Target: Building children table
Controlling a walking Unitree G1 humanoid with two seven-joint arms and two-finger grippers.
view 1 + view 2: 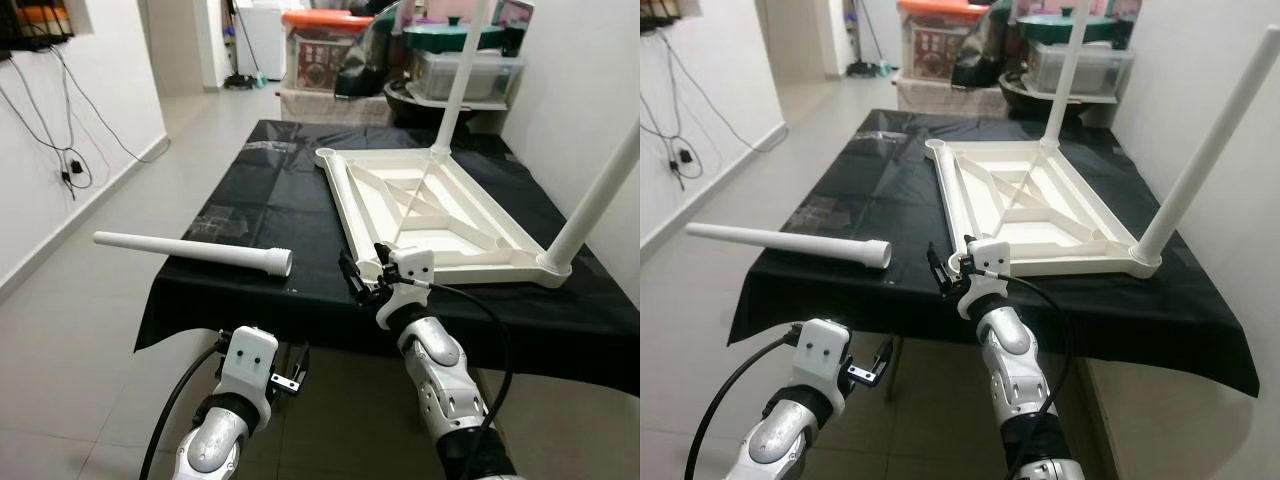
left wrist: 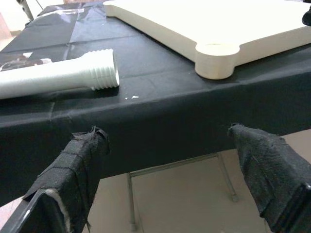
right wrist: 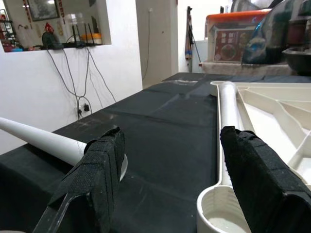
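A white children's table top [image 1: 430,215] lies upside down on a table with a black cloth [image 1: 270,190]. Two white legs stand in its sockets, one at the far corner [image 1: 460,80] and one at the near right corner [image 1: 600,200]. A loose white leg [image 1: 190,252] lies near the front left edge, threaded end [image 2: 104,68] towards the top. My right gripper [image 1: 362,272] is open, right at the empty near-left corner socket [image 3: 218,213]. In front of the cloth's front edge is my left gripper [image 1: 290,375], open with nothing between its fingers [image 2: 80,160].
Storage boxes, a lidded pot [image 1: 455,35] and bags crowd the far end. A white wall with hanging cables [image 1: 60,120] runs along the left, with tiled floor between. Another wall stands close on the right. The cloth overhangs the front edge [image 2: 160,126].
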